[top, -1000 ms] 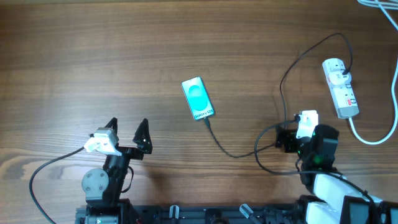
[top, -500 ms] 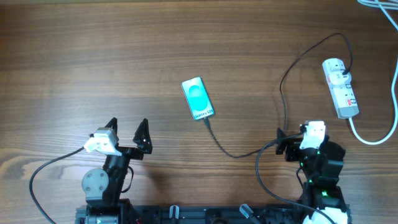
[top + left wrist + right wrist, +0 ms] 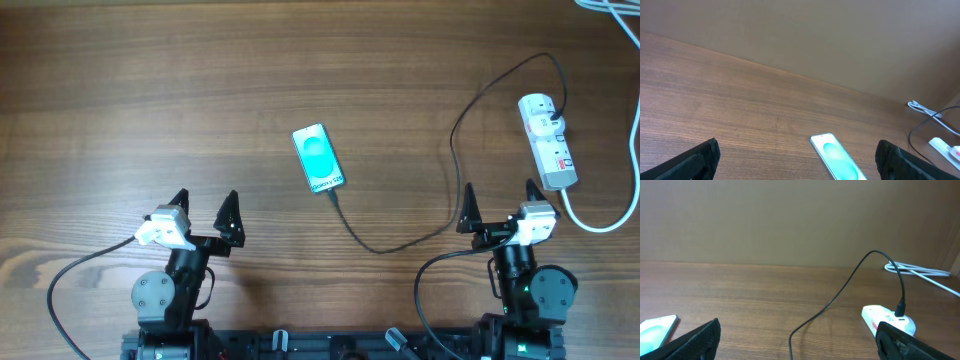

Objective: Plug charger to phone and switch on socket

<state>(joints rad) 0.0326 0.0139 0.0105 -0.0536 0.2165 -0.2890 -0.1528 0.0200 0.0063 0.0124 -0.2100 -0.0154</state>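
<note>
The phone [image 3: 318, 158] lies flat mid-table with its teal screen lit; it also shows in the left wrist view [image 3: 836, 156] and at the left edge of the right wrist view [image 3: 655, 330]. The thin black charger cable [image 3: 452, 140] runs from the phone's lower end, where its tip [image 3: 332, 193] meets the phone, in a loop up to the white socket strip [image 3: 547, 141] at the right. In the right wrist view the cable [image 3: 840, 292] is plugged into the socket [image 3: 888, 319]. My left gripper [image 3: 207, 206] is open and empty. My right gripper [image 3: 498, 197] is open and empty, below the socket.
The socket's thick white cord [image 3: 600, 222] curves along the right edge of the table. Another white cable [image 3: 610, 12] lies at the far right corner. The wooden table [image 3: 150, 90] ends at a plain brown wall [image 3: 790, 215].
My right arm has risen from the table and turned level, its gripper still open; the cable loop has settled. The left arm has not moved.
</note>
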